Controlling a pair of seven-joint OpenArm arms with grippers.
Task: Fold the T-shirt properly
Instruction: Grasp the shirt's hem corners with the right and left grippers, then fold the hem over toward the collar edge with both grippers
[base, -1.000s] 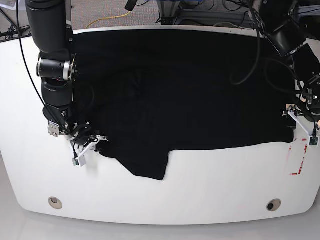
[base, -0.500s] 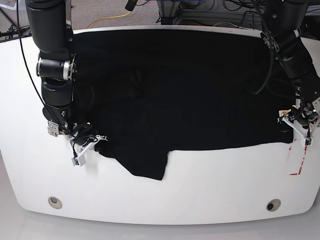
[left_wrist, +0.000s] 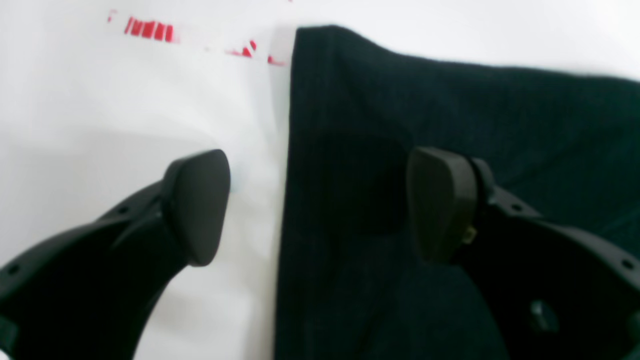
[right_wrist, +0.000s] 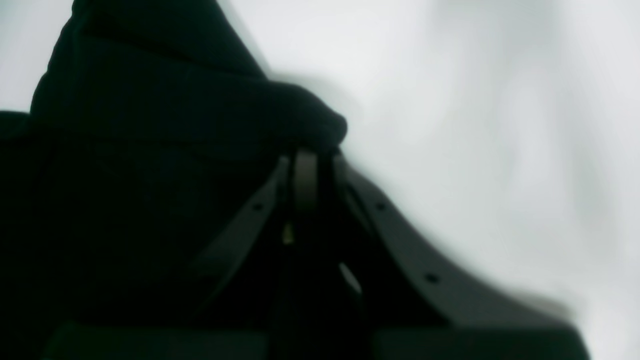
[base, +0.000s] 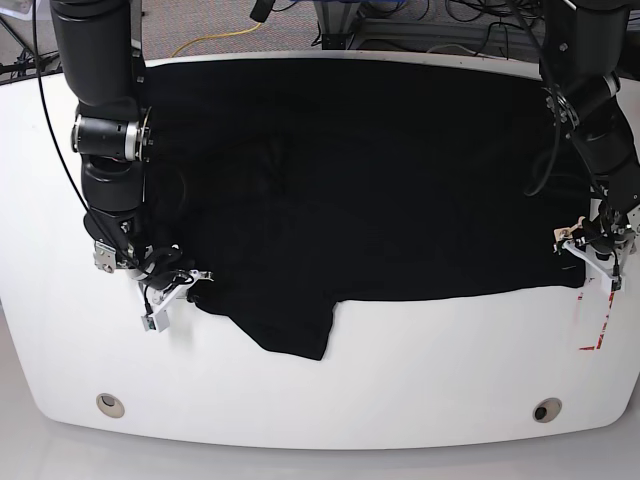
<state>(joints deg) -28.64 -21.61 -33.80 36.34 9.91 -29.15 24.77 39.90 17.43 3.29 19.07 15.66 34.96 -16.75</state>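
Observation:
The black T-shirt lies spread across the white table, with one sleeve pointing toward the front edge. No print shows. My right gripper is at the shirt's left edge, its jaws shut on a raised fold of the T-shirt, seen close up at the right gripper. My left gripper hovers open over the shirt's right front corner. In the left wrist view the left gripper straddles the cloth's edge: one pad over bare table, the other pad over the T-shirt.
Red tape marks sit on the table just past the shirt's right corner, and show as red tape in the left wrist view. Two round holes lie near the front edge. Cables and floor run behind the table.
The left arm has swung round and its gripper has come down low over the shirt's right corner. The right gripper has stayed at the left edge.

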